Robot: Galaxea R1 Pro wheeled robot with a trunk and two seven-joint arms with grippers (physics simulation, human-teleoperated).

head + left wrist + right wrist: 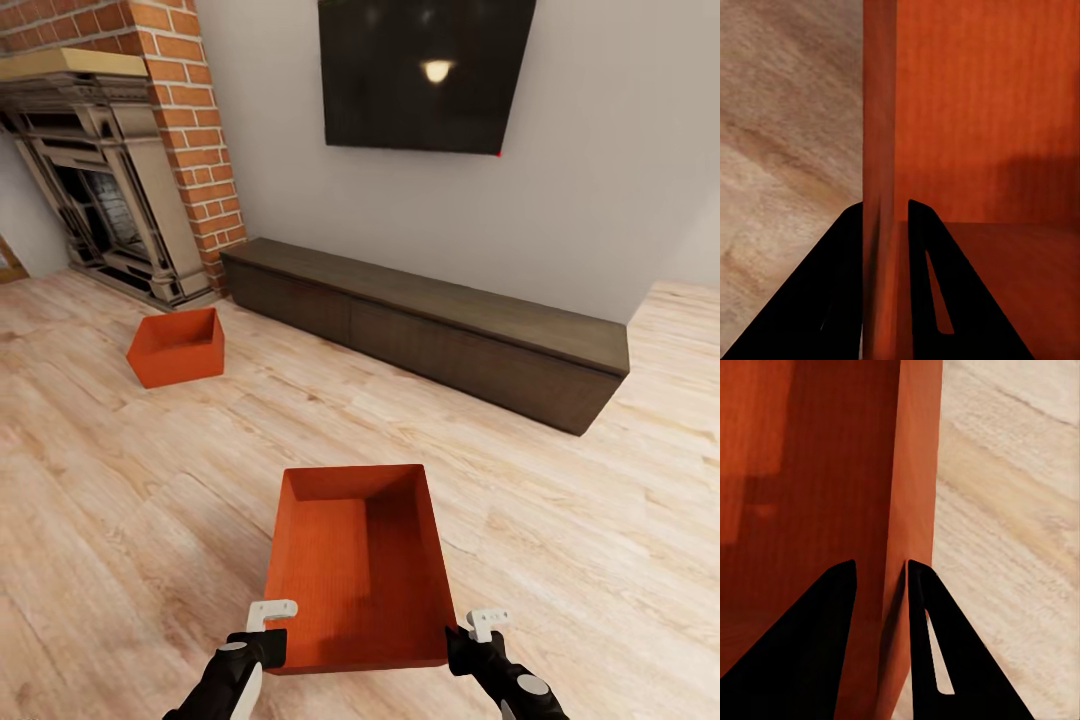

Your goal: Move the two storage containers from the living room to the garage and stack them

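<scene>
I clamped both grippers, left gripper [262, 630] and right gripper [470, 632], on the near container's [357, 570] opposite walls for a level carry; the other container [177, 347] sat at eleven o'clock.

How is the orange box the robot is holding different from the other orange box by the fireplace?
The near container is gripped on both side walls, by the left gripper and the right gripper; the far container sits untouched on the wood floor. The near container lies right in front of the robot, the far container by the brick fireplace. The far container is turned at an angle to the near one. Both are orange-red, open-topped and empty.
</scene>
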